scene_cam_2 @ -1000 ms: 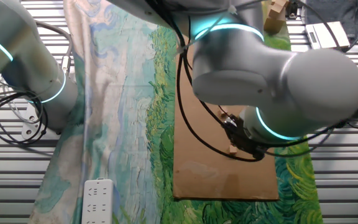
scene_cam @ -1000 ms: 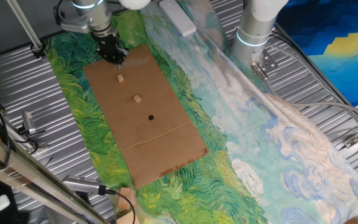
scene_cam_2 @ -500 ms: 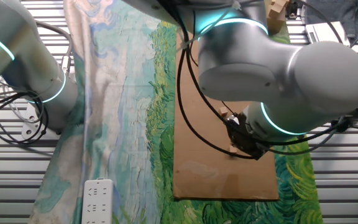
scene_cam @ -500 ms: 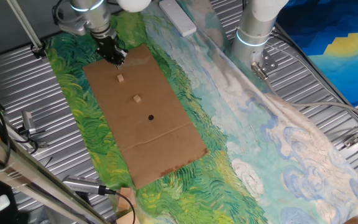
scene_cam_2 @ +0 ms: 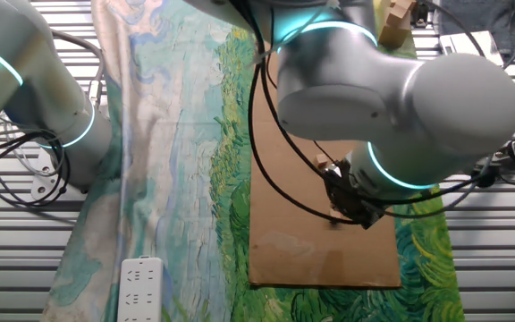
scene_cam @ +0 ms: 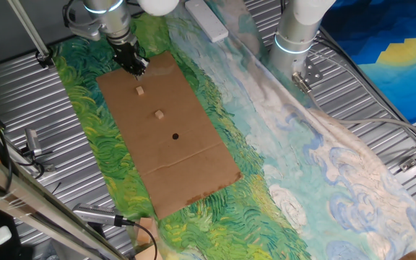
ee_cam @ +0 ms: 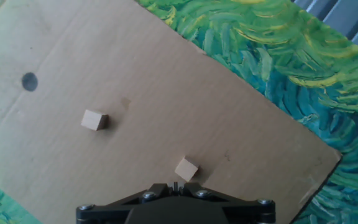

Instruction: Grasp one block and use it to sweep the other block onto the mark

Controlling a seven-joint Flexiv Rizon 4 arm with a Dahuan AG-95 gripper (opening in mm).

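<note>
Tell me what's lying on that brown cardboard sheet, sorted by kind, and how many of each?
Small tan wooden cubes: 2, the nearer cube just in front of the gripper and the farther cube
Round black mark: 1, the mark
Total: 3 things on the cardboard sheet

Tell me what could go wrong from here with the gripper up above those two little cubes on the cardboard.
The near cube sits rotated relative to the gripper, so the fingers might close on its corners and flick it away. The far cube and the mark are both tiny, so a slightly off-line sweep could push the cube past the dot. The cardboard lies loose on the painted cloth and might shift under a push.
</note>
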